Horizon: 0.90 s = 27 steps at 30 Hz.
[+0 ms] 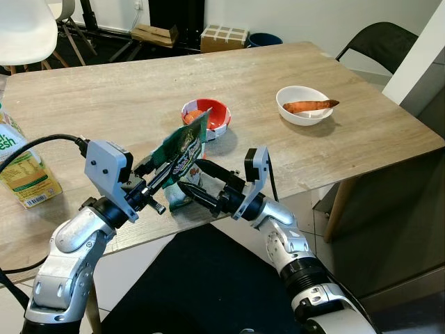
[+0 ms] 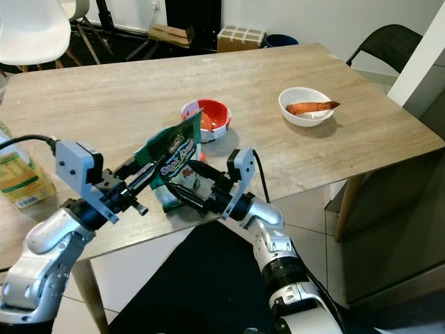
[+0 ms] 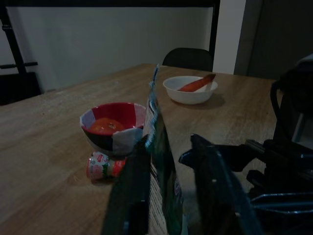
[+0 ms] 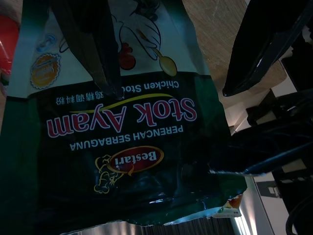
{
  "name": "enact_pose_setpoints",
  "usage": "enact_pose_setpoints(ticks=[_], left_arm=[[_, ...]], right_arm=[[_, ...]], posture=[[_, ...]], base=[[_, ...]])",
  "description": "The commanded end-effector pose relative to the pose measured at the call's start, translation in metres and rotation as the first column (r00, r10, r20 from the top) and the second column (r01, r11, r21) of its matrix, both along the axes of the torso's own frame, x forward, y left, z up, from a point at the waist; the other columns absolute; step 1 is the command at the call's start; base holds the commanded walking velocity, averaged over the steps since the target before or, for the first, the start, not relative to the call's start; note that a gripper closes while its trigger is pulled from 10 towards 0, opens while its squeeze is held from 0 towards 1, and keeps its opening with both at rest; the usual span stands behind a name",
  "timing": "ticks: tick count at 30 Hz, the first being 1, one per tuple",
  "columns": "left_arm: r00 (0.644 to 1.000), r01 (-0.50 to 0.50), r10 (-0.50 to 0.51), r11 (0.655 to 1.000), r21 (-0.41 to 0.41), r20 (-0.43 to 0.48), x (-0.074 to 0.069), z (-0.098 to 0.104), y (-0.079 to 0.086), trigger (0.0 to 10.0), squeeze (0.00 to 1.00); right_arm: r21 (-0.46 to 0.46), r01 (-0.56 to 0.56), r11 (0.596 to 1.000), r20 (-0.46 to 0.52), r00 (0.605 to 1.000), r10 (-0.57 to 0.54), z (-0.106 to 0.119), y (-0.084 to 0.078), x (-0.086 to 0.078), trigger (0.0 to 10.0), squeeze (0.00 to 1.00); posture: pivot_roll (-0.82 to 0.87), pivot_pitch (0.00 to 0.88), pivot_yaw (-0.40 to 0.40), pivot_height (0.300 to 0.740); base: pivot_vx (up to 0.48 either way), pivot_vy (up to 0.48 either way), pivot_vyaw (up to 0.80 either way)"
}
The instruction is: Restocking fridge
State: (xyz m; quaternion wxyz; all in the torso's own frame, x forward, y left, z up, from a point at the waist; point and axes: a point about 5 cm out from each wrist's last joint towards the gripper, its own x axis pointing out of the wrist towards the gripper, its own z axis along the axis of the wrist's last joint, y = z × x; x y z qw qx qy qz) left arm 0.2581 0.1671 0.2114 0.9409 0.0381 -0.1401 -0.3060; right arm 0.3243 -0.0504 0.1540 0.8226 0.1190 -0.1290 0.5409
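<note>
Stock pouch (image 1: 182,154) stands tilted above the near table (image 1: 111,104) edge, clamped by the left gripper (image 1: 161,175). Right gripper (image 1: 198,182) has its fingers spread in front of the lower part. It looks light, soft and crinkly; better to pinch a flat sealed edge.

stock pouch (image 1: 182,154): green and white, printed "Stok Ayam", "Bestari", chicken drawing | state: sealed, crumpled flat packet | pose: upright, tilted, top corner up beside the red bowl | place: near front table edge, lifted between both grippers, lower edge close to the tabletop; contact unclear
</note>
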Motion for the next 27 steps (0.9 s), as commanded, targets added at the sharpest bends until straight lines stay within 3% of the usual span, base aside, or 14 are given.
enact_pose_setpoints(ticks=[1,7,11,12,13,14,21,22,27], left_arm=[[1.0,-0.001,0.001,1.0,0.015,0.018,-0.001,0.004,0.002,10.0,1.0],[0.999,-0.007,0.006,1.0,0.017,0.033,0.0,0.009,0.004,10.0,1.0],[0.999,-0.043,0.042,0.995,0.088,0.009,0.002,0.006,0.012,10.0,1.0],[0.998,-0.06,0.06,0.992,0.111,-0.001,0.002,0.004,0.015,10.0,0.51],[0.997,-0.07,0.072,0.989,0.131,-0.008,0.003,0.003,0.018,10.0,0.18],[0.996,-0.08,0.084,0.981,0.176,-0.017,0.003,0.001,0.024,10.0,0.0],[0.994,-0.095,0.104,0.965,0.244,-0.025,0.002,0.001,0.034,10.0,0.0],[0.99,-0.132,0.142,0.95,0.282,-0.015,0.003,0.003,0.044,10.0,0.0],[0.984,-0.168,0.178,0.932,0.32,-0.003,0.003,0.006,0.054,10.0,0.0]], right_arm=[[0.001,0.013,1.0,0.002,1.0,-0.013,-0.001,-0.002,0.001,10.0,0.0],[-0.002,0.015,1.0,0.001,1.0,-0.015,-0.001,-0.003,0.002,10.0,0.0],[-0.005,0.016,1.0,-0.001,1.0,-0.016,-0.002,-0.004,0.002,10.0,0.0],[-0.006,0.016,1.0,-0.001,1.0,-0.016,-0.002,-0.004,0.002,10.0,0.0],[-0.006,0.017,1.0,-0.001,1.0,-0.017,-0.002,-0.004,0.002,10.0,0.0],[-0.006,0.017,1.0,-0.001,1.0,-0.017,-0.002,-0.004,0.003,10.0,0.0],[-0.006,0.017,1.0,-0.001,1.0,-0.017,-0.002,-0.003,0.003,10.0,0.0],[-0.006,0.015,1.0,-0.001,1.0,-0.015,-0.002,-0.003,0.002,10.0,0.0],[-0.006,0.012,1.0,-0.002,1.0,-0.012,-0.003,-0.003,0.002,10.0,0.0]], posture=[[-0.02,0.129,-0.054,0.74],[-0.02,0.129,-0.057,0.74],[-0.02,0.126,-0.056,0.74],[-0.02,0.126,-0.056,0.74],[-0.02,0.125,-0.055,0.74],[-0.02,0.122,-0.056,0.74],[-0.01,0.12,-0.055,0.74],[-0.01,0.118,-0.056,0.74],[-0.01,0.114,-0.058,0.74]], base=[[0.0,0.0,0.0],[0.0,0.0,0.0],[0.0,0.0,0.0],[0.0,0.0,0.0],[0.0,0.0,0.0],[0.0,0.0,0.0],[0.0,0.0,0.0],[0.0,0.0,0.0],[0.0,0.0,0.0]])
